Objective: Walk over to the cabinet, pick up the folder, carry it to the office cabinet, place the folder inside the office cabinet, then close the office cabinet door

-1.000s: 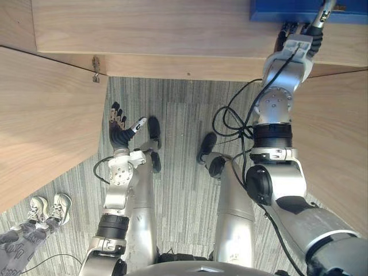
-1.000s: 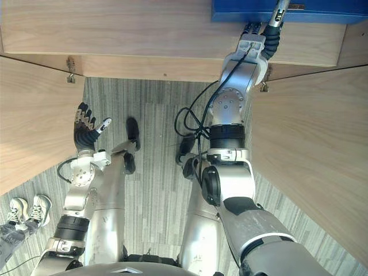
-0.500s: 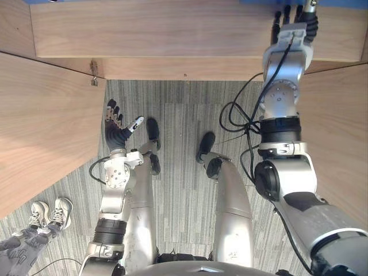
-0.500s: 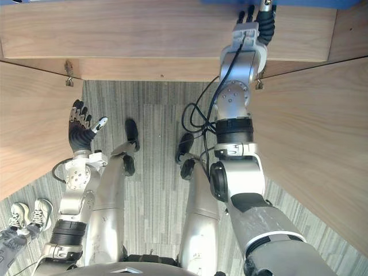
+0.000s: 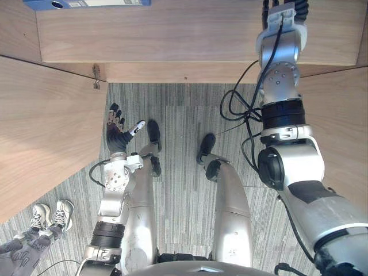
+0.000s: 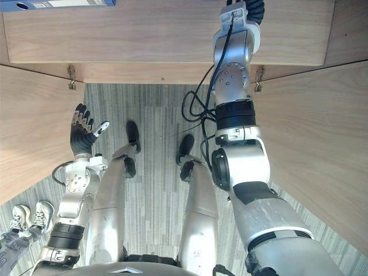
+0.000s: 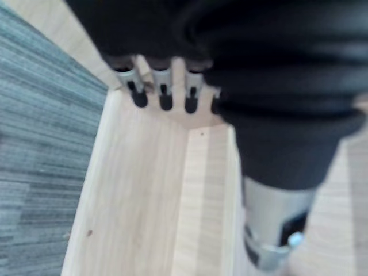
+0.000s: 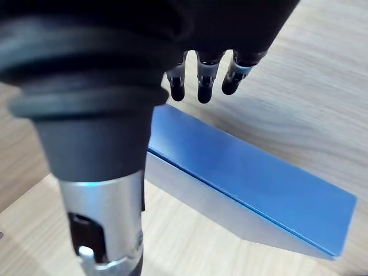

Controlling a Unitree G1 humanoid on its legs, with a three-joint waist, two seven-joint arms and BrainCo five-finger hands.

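A blue folder (image 8: 253, 184) lies flat on the pale wooden shelf of the office cabinet (image 5: 172, 34). My right hand (image 8: 199, 80) hovers over its near end, open, with straight fingers clear of the cover and nothing in its grasp. In the left eye view my right arm reaches up into the cabinet, and only the hand's dark cover (image 5: 283, 4) shows at the top edge. My left hand (image 5: 118, 131) hangs low over the carpet beside the left door, open, fingers spread and holding nothing.
The cabinet's left door (image 5: 40, 132) and right door (image 5: 345, 126) stand open on either side of me. A blue folder spine with a white label (image 5: 86, 3) shows at the shelf's top left. A person's shoes (image 5: 52, 214) stand at the lower left.
My right arm has reached farther into the cabinet, and its hand has slid past the top edge of the eye views. The whole picture has shifted a little. My left hand has barely moved.
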